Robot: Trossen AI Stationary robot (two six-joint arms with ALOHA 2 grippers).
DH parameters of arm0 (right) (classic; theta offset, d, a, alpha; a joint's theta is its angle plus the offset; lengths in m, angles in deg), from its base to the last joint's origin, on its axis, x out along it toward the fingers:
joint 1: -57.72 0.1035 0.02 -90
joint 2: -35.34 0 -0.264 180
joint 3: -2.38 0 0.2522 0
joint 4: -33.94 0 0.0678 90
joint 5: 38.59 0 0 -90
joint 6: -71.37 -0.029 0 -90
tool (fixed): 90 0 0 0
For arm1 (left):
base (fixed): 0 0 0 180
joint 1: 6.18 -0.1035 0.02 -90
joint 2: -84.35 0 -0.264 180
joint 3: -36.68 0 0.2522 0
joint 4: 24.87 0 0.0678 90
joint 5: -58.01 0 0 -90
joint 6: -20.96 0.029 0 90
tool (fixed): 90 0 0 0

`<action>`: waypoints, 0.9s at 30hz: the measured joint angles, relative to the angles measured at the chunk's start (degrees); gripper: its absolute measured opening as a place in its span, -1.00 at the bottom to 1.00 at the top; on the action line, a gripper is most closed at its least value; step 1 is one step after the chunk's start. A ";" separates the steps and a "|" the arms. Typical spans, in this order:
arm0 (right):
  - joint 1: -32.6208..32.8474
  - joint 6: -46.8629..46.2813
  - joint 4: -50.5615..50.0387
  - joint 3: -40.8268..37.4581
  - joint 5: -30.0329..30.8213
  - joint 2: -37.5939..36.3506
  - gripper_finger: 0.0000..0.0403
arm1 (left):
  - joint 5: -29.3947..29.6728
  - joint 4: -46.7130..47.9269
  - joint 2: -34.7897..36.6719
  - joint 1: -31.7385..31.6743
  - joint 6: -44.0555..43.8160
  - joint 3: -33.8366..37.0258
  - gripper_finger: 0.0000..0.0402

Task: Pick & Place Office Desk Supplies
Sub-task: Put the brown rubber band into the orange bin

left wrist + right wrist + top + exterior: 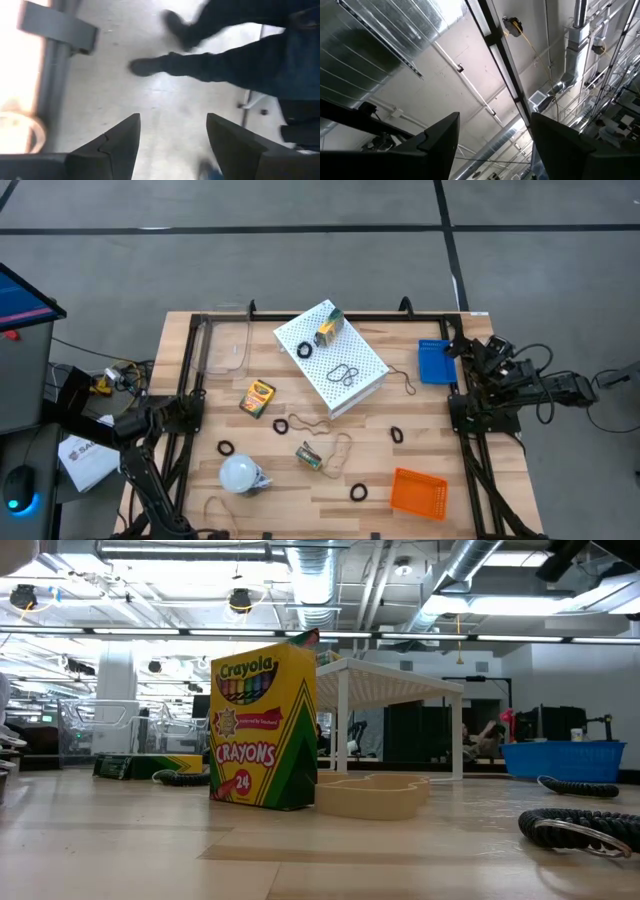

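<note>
While both arms are out at the table's (300, 500) edges with claws open and empty, no crayon box (257, 397) is picked; one must reach in.

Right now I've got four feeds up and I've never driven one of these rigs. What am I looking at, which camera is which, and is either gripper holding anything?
It is a two-armed robot at a wooden table. The overhead picture shows both arms folded back at the table's edges, left arm on the left. The low picture looks level across the tabletop. The other two come from cameras on the wrists: the left gripper hangs open over the floor beside the table, the right gripper points open at the ceiling. Neither holds anything.

On the table: a white perforated box with a crayon box on it, two more crayon boxes, rubber bands, black rings, a white bulb, a blue bin and an orange bin.
</note>
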 joint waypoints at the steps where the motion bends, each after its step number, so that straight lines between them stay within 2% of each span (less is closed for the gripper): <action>1: 0.36 0.00 -0.31 0.00 -0.21 0.00 0.19 | 0.40 1.08 0.10 0.00 0.11 0.00 0.14; 5: 2.43 0.01 -0.59 0.00 -0.91 0.02 0.19 | 0.68 7.14 0.12 -0.01 -2.88 -0.02 0.19; 9: 5.11 0.64 -0.88 0.00 -2.83 0.02 0.19 | 4.97 10.64 0.10 0.15 -15.18 0.00 0.21; 11: 6.60 2.34 -1.09 0.00 -4.40 0.11 0.19 | 6.85 10.24 0.06 0.49 -18.46 0.00 0.20; 17: 10.56 5.60 -0.31 0.00 -5.76 0.11 0.19 | 6.50 12.23 -1.12 -0.06 -18.66 0.58 0.08; 23: 13.62 7.08 0.85 0.00 -6.15 0.09 0.19 | 6.45 12.07 -1.23 0.21 -25.48 5.41 -0.02; 27: 14.70 7.10 0.83 0.00 -6.13 0.09 0.19 | 4.84 10.68 -1.23 0.39 -26.48 7.50 -0.03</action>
